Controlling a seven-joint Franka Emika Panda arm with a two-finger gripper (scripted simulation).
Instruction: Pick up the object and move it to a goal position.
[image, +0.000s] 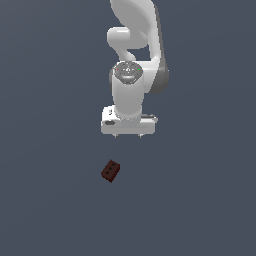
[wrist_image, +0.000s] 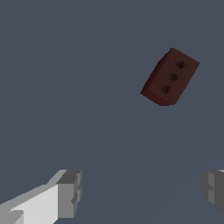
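Observation:
The object (image: 110, 171) is a small dark red-brown block lying on the grey floor, turned at an angle, with three round dark holes on its upper face. The wrist view shows the object (wrist_image: 169, 77) ahead of the fingers and off to one side. My gripper (image: 128, 135) hangs above the floor, apart from the block, which lies nearer the camera and slightly toward the exterior view's left. The gripper (wrist_image: 142, 190) is open, with a wide gap and nothing between the grey fingertips (wrist_image: 70, 192).
The white arm (image: 132, 60) rises behind the gripper in the exterior view. A flat grey floor (image: 200, 200) spreads all around, with no other object in sight.

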